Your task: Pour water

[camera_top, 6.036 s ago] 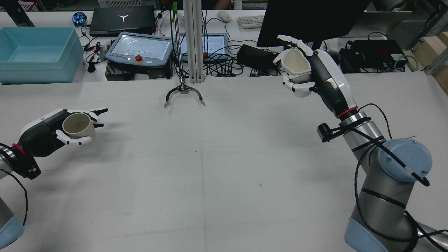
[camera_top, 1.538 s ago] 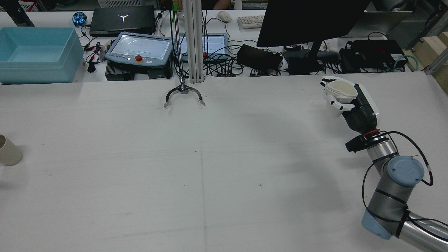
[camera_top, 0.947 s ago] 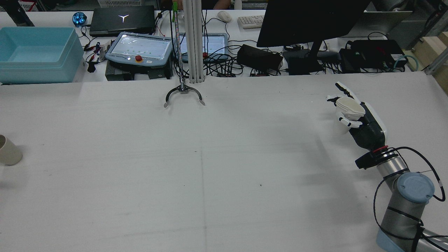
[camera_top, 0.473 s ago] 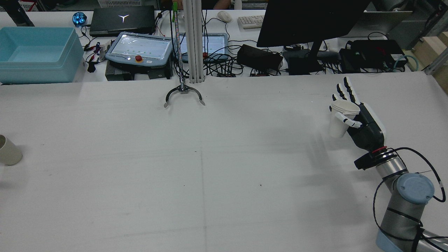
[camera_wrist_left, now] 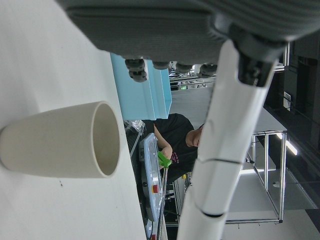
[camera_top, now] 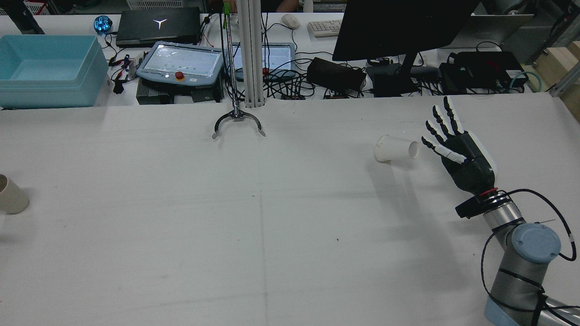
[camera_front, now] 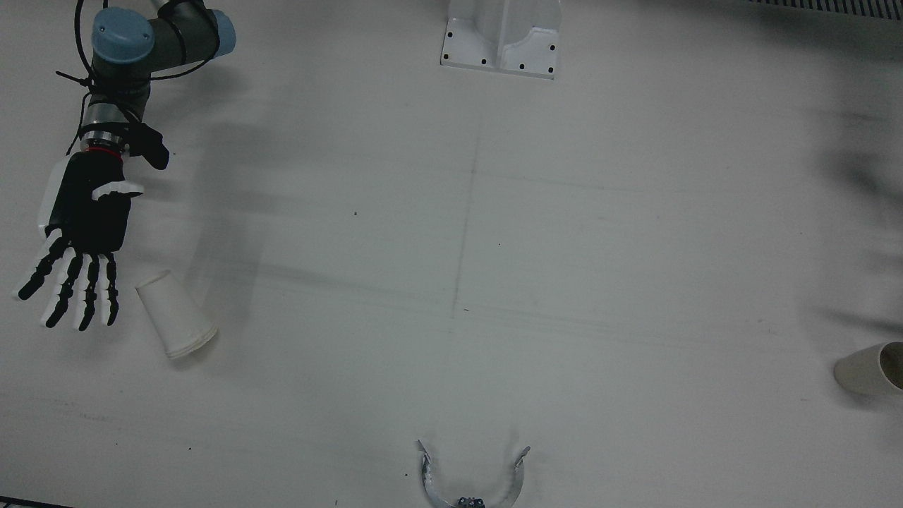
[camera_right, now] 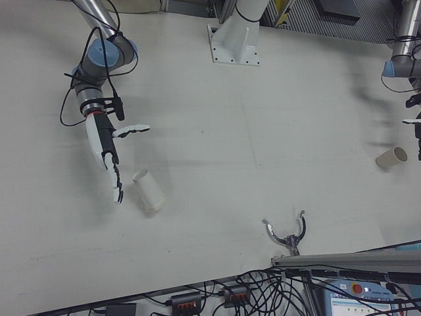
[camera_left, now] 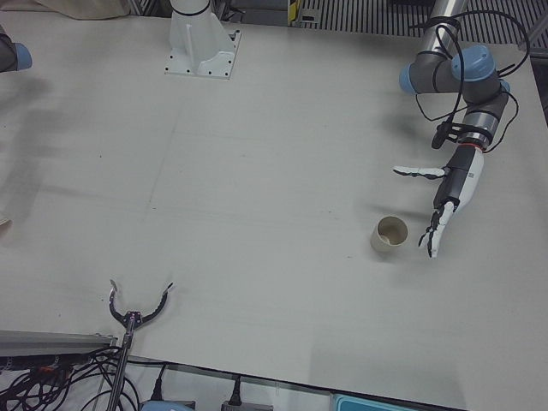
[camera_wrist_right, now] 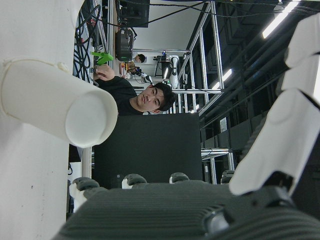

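White paper cup (camera_top: 397,148) is tilted upside down on the table (camera_top: 272,217), just beside the right hand (camera_top: 455,147), whose fingers are spread and hold nothing. Beige cup (camera_left: 390,235) stands upright and looks empty, next to the left hand (camera_left: 445,201), also spread wide.

Even overhead light, table (camera_front: 564,212) slightly dim and grey in front view, soft smeared shadows at its right edge. Ceiling strip lights glaring upper right in right hand view. Hand views: near palm blurred, background sharp.
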You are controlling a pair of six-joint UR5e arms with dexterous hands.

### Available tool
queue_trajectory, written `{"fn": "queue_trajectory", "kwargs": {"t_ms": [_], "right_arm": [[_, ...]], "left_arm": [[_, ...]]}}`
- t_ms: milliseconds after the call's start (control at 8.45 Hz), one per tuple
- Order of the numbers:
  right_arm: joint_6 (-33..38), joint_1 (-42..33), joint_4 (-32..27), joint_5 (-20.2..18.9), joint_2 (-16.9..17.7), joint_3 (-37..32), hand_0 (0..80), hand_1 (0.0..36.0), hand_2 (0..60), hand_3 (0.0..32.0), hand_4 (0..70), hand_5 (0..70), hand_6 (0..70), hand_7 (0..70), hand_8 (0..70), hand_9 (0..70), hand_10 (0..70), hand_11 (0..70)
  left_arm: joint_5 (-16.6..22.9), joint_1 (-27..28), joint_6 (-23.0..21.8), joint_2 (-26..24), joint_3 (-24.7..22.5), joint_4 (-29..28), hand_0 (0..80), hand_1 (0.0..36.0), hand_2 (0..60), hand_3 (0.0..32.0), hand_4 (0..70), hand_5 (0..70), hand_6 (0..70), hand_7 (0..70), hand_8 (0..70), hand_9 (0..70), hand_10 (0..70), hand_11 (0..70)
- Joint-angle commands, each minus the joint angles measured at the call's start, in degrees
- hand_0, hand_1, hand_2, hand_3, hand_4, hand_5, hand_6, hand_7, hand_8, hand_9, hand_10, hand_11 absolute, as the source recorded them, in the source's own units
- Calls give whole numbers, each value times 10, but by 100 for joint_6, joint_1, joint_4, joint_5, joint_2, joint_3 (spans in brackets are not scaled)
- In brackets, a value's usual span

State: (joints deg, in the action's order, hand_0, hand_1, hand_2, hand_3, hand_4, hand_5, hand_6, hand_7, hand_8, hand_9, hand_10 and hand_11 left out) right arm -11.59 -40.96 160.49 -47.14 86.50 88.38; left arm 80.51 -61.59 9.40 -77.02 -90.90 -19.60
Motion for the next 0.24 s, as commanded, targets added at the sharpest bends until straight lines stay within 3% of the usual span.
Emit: {"fn": "queue_trajectory", "kwargs": {"t_ms": [0, 118], "right_arm": [[-1, -61, 104, -5, 33, 483, 447, 142, 149, 320, 0, 46, 12, 10, 0, 0, 0, 0], [-45, -105, 227, -40, 68, 826, 456, 151, 158, 320, 0, 48, 14, 20, 0, 0, 0, 0]], "left_arm": [[0, 6, -9, 20, -7, 0, 800, 274, 0, 2, 63, 0, 0, 0, 0, 0, 41, 101], [9, -2, -9, 29, -16, 0, 800, 280, 0, 8, 63, 0, 3, 1, 0, 0, 44, 106]]}}
